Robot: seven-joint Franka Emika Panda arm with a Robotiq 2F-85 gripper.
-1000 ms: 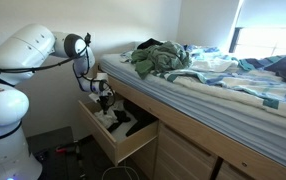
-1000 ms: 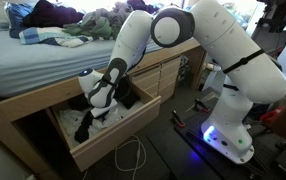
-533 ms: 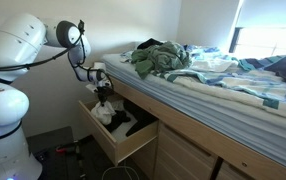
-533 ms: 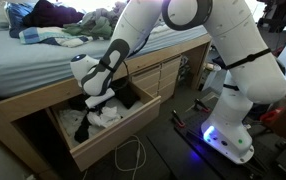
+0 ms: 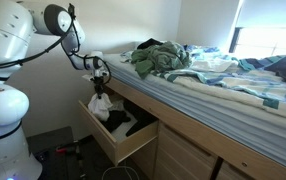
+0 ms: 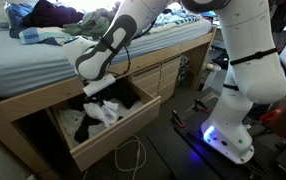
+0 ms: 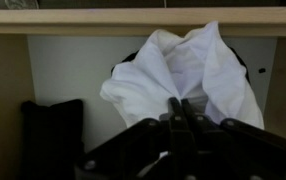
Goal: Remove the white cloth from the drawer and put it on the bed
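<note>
Wrist view, claw (image 7: pixel 180 103) pinching white cloth (image 7: pixel 188 68), open drawer (image 7: pixel 68 70) below, walls flanking

The white arm (image 6: pixel 255 73) reaches from the right, down to the left, over the open drawer (image 6: pixel 118 148) beneath the bed (image 6: pixel 28 65). Its claw (image 6: pixel 95 88) is closed on the white cloth (image 6: pixel 105 108), which hangs crumpled from it, its lower end at the drawer's contents. A black fabric item (image 6: pixel 81 126) lies in the drawer just left of the cloth. A garment heap (image 6: pixel 88 25) sits on the far bedding. A pale cable (image 6: pixel 133 158) loops on the near floor.
</note>
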